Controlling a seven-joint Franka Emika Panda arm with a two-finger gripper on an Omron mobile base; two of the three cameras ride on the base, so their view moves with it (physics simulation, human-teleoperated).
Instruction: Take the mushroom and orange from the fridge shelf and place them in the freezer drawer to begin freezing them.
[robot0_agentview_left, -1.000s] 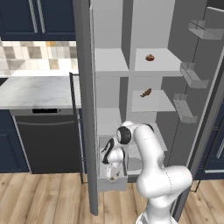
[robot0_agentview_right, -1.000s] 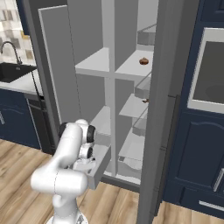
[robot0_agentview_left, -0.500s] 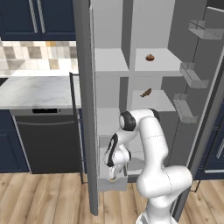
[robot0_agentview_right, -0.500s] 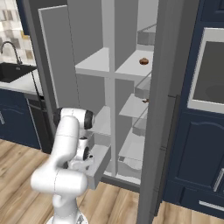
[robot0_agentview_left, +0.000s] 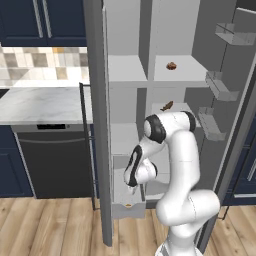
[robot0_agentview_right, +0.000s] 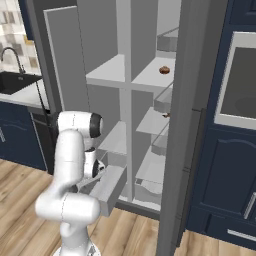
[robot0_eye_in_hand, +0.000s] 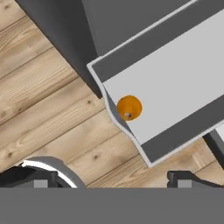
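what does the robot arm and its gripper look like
The arm is glossy white, built of rounded tubular links, with dark, near-black bands at the joints and a bulbous white base. The hand is white with a dark band on it. The gripper ends in two small dark finger tips. No cables or markings can be made out.

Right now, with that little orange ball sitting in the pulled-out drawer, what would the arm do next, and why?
Probably lift away from the freezer drawer and swing up toward the mushroom on the fridge shelf. The orange already lies against the drawer's front wall, apart from the gripper, which hangs above it with nothing between its tips, while the mushroom hasn't been fetched.
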